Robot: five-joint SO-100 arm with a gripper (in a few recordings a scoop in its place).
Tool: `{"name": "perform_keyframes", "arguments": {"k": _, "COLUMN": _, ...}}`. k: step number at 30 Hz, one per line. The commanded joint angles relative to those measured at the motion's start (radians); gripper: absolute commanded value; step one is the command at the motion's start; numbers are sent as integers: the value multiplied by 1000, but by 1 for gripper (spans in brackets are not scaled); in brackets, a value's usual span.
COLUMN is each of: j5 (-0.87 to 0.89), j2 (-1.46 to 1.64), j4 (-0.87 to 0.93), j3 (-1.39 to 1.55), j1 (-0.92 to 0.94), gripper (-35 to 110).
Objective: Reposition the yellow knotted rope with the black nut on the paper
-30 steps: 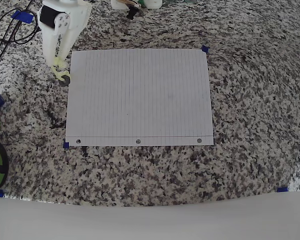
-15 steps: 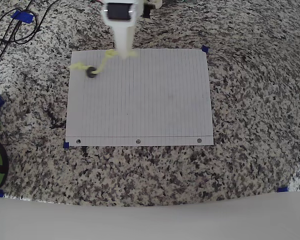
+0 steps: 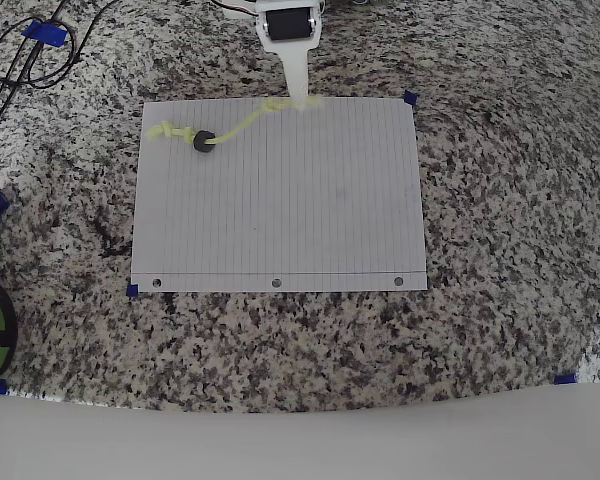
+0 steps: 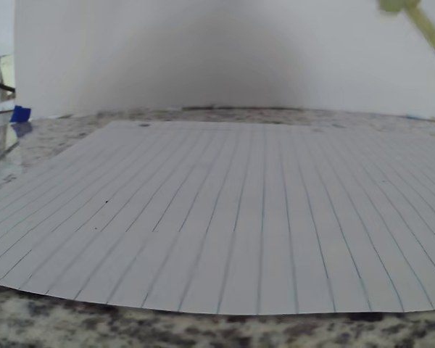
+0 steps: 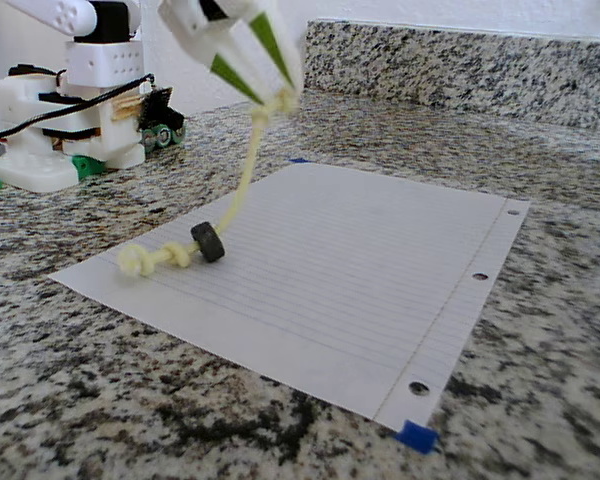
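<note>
On the speckled granite worktop [image 3: 500,250] lies the paper [image 3: 280,200], flat and taped at its corners. Above its far edge the claw [image 5: 280,98] is pinched shut on one knotted end of the yellow knotted rope [image 3: 242,124], lifting it. The other end and the black nut [image 3: 202,140] rest on the sheet. Laying the rope down and releasing appear to remain.

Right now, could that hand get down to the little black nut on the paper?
Probably yes: the black nut lies in the open on the paper, but the hand is already shut on the yellow knotted rope.
</note>
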Motion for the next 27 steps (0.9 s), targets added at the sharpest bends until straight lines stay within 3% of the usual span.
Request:
{"name": "perform_keyframes", "arguments": {"k": 1, "j5": 11, "j2": 43, "j4": 35, "j3": 6, "j1": -29, "gripper": 58}}
{"name": "perform_keyframes", "arguments": {"k": 6, "j5": 11, "j2": 97, "j4": 44, "j3": 9, "j1": -57, "gripper": 71}}
{"name": "perform_keyframes", "arguments": {"k": 12, "j5": 11, "j2": 114, "j4": 69, "j3": 8, "j1": -32, "gripper": 63}}
{"name": "perform_keyframes", "arguments": {"k": 18, "j5": 12, "j2": -84, "j4": -6, "j3": -3, "j1": 156, "gripper": 55}}
{"name": "perform_keyframes", "arguments": {"k": 27, "j5": 12, "j2": -416, "j4": -89, "j3": -86, "j1": 400, "gripper": 55}}
